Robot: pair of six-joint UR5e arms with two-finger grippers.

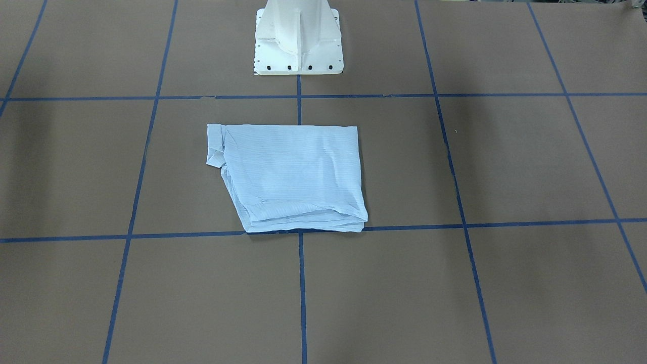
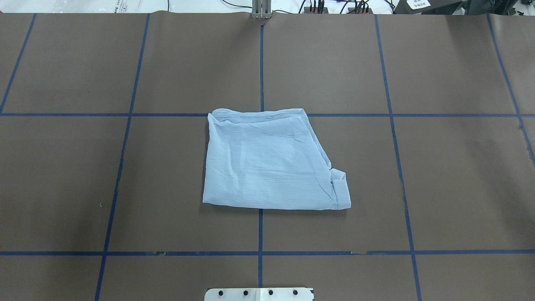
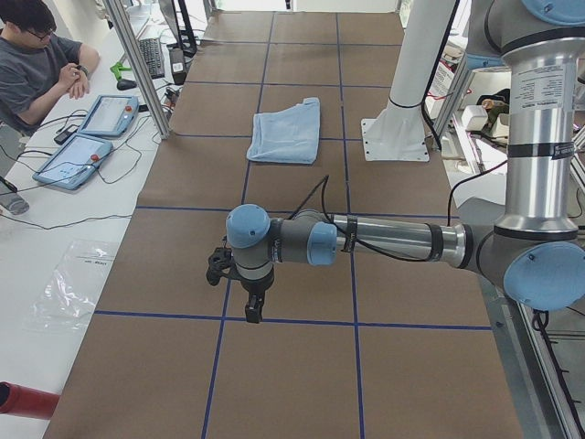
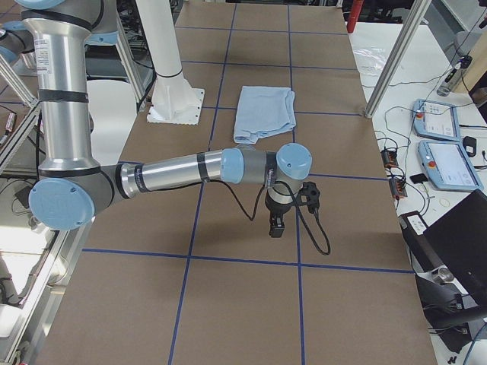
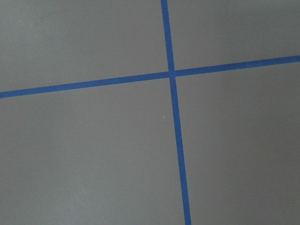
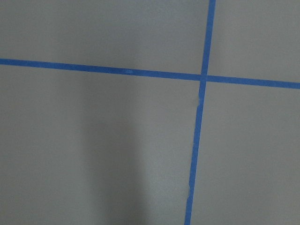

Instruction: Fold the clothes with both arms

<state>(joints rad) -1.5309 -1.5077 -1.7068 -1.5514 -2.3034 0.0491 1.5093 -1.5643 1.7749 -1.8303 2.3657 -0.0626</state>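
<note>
My left gripper [image 3: 253, 314] points straight down over the brown-papered table [image 3: 302, 384], close to a crossing of blue tape lines [image 5: 171, 73]. It shows only from the table's end, so I cannot tell whether those fingers are spread or closed. The same goes for my right gripper [image 4: 275, 229]: it hangs fingers-down at the opposite end of the table, near another tape crossing [image 6: 203, 77], and its state is just as unreadable. Neither wrist camera catches anything but paper and tape.

The pale-blue shirt [image 2: 267, 167] lies well apart from both grippers, between them, in front of the white pedestal base [image 1: 298, 48]. It is folded into a compact, roughly four-sided packet with its layers stacked. It straddles the tape line running out from the pedestal, and the edge farthest from the pedestal sits right along a cross line. At the corner toward my right gripper, a small flap [image 2: 339, 186] juts out past the packet's slanted side.

Beyond my left gripper, off the table, a person [image 3: 37, 69] sits by two tablet-like control pendants [image 3: 91, 137].
</note>
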